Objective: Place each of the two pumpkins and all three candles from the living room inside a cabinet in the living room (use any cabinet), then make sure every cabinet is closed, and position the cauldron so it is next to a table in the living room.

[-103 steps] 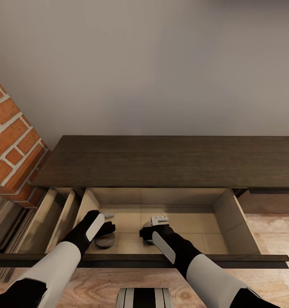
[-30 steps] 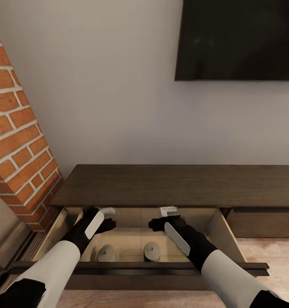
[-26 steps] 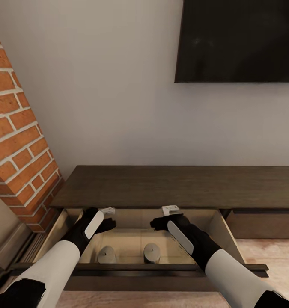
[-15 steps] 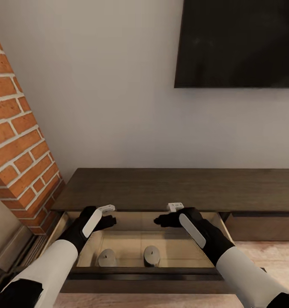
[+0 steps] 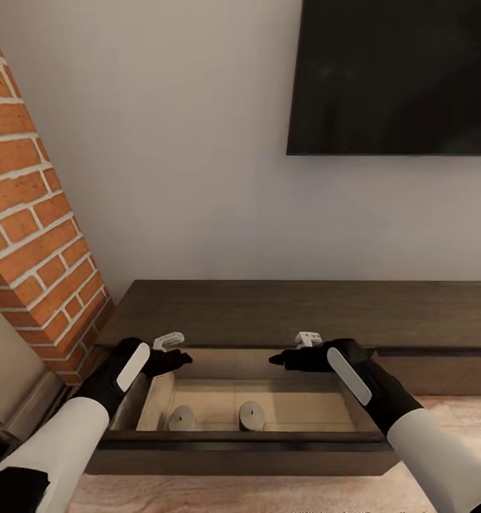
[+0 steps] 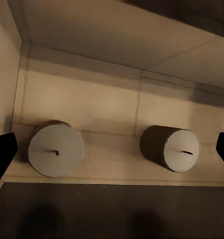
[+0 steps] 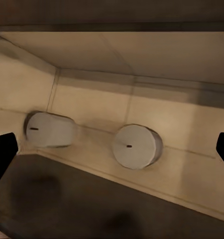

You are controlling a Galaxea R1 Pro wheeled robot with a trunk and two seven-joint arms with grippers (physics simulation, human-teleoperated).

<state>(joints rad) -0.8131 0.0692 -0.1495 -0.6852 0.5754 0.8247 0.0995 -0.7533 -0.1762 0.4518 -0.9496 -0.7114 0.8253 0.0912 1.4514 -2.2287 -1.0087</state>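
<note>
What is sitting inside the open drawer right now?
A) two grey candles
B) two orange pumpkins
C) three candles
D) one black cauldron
A: two squat grey candles stand side by side, apart, on the pale floor of the open drawer; both end effectors are above them, empty.

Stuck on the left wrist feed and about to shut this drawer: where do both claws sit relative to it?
Observer: In the head view, the left claw and right claw hover above the open drawer, toward its back, both open.
Operator: Is the neighbouring drawer open too?
Observer: No, the drawer to the right looks shut under the cabinet top.
Operator: Anything close on my left side?
Observer: A brick column stands right beside the cabinet's left end.
</note>
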